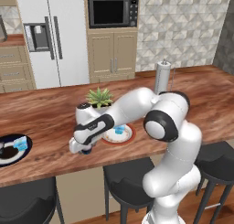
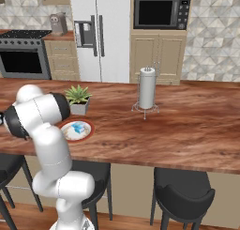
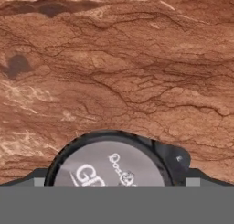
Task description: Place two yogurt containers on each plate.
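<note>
Holding a dark round yogurt cup (image 3: 109,166) with a pale grey top, the gripper (image 1: 83,148) hangs low over the brown wooden counter (image 1: 50,113). In the hand view the cup sits at 6 o'clock, with dark finger tips (image 3: 39,175) pressed against its two sides, and letters show on its lid. In the left base view the gripper is near the front edge of the counter, and the white arm (image 1: 132,106) bends down to it from the right. From the gripper, the red-rimmed plate (image 1: 129,137) lies at 3 o'clock, just beside it. A light blue yogurt cup (image 1: 119,129) sits on that plate's cream middle; the right base view shows it there too (image 2: 78,128). A small green plant (image 1: 99,97) in a pot stands at 12 o'clock from the plate, close behind it. Far off at 9 o'clock from the gripper, the dark navy plate (image 1: 5,160) rests by the left edge of the picture. On it are a second light blue cup (image 1: 20,143) and something dark beside it that I cannot make out. A paper towel roll (image 2: 147,87) stands upright well off to the right.
</note>
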Robot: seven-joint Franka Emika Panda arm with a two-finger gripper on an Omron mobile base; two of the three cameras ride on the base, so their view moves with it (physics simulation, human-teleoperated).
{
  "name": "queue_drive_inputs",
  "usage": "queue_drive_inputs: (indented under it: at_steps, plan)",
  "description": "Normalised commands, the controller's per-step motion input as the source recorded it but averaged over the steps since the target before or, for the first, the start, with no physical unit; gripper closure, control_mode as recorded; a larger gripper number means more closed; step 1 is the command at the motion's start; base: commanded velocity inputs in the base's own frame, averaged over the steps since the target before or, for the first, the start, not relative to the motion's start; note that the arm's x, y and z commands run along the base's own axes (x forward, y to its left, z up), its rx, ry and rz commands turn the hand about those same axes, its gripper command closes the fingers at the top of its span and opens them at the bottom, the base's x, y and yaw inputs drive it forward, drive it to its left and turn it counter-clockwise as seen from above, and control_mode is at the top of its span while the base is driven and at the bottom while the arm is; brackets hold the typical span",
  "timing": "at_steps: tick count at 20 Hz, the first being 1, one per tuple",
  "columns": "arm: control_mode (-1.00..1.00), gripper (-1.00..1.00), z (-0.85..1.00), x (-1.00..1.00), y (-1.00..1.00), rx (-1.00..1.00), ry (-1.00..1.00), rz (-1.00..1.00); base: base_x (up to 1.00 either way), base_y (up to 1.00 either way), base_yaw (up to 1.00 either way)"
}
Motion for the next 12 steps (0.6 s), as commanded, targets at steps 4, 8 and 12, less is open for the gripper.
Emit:
queue_drive_inputs:
  at_steps: [4,8,12]
  plan:
    - [-1.00,-1.00,-0.22,0.22,0.00,0.00,0.00,0.00,0.00,0.00,0.00]
    - [-1.00,-1.00,-0.15,0.22,0.00,-0.01,0.00,0.00,0.00,0.00,0.00]
    - [-1.00,1.00,-0.04,0.07,0.07,-0.02,0.00,0.00,0.00,0.00,0.00]
